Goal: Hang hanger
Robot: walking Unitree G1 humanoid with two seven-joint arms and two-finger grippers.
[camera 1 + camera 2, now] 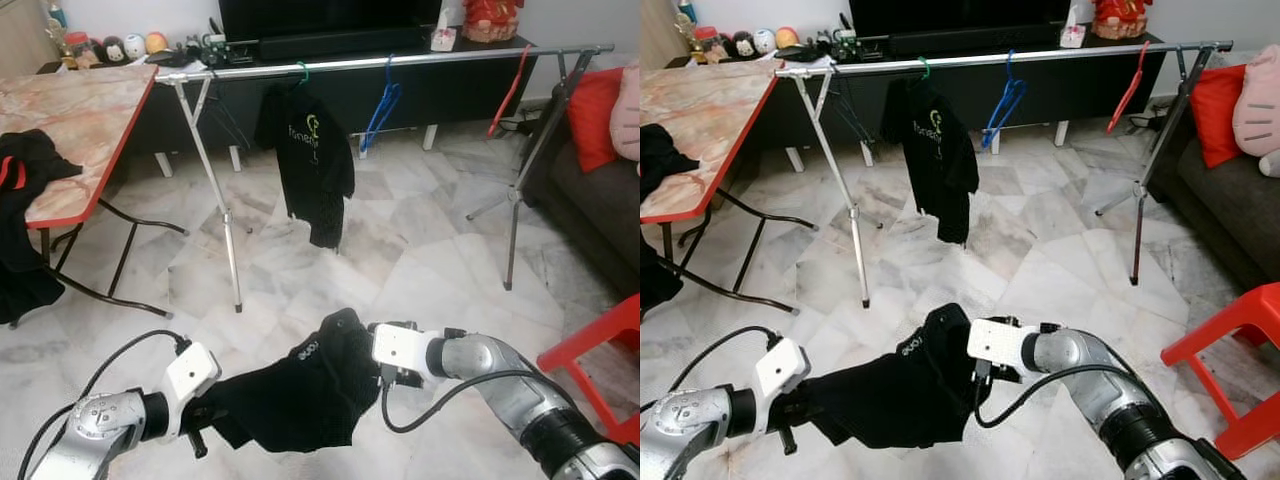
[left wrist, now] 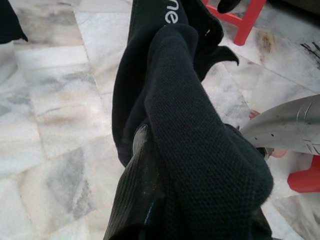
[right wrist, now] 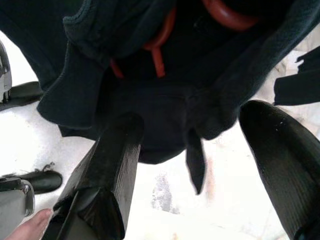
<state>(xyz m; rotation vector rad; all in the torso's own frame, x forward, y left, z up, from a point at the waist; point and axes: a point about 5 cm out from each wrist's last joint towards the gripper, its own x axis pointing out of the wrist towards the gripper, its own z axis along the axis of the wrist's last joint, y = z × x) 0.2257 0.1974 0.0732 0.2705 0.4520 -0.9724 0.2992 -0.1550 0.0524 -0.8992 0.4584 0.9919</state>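
A black garment (image 1: 300,395) is stretched low over the floor between my two grippers. My left gripper (image 1: 200,425) is shut on its lower edge; one black finger (image 2: 135,190) shows under the folded cloth. My right gripper (image 3: 192,117) stands open at the garment's collar end, a finger on each side of the cloth. A red hanger (image 3: 160,45) sits inside the garment, mostly hidden. Ahead runs the silver clothes rail (image 1: 400,60), with a black shirt (image 1: 310,160), a blue hanger (image 1: 383,105) and a red hanger (image 1: 510,90) hanging on it.
A marble-topped folding table (image 1: 70,120) with dark clothes stands at the left. A red stool (image 1: 600,350) is close on the right, with a dark sofa (image 1: 600,200) behind it. The rail's tripod legs (image 1: 225,230) stand on the marble floor. A person's fingertip (image 3: 25,227) shows near my right gripper.
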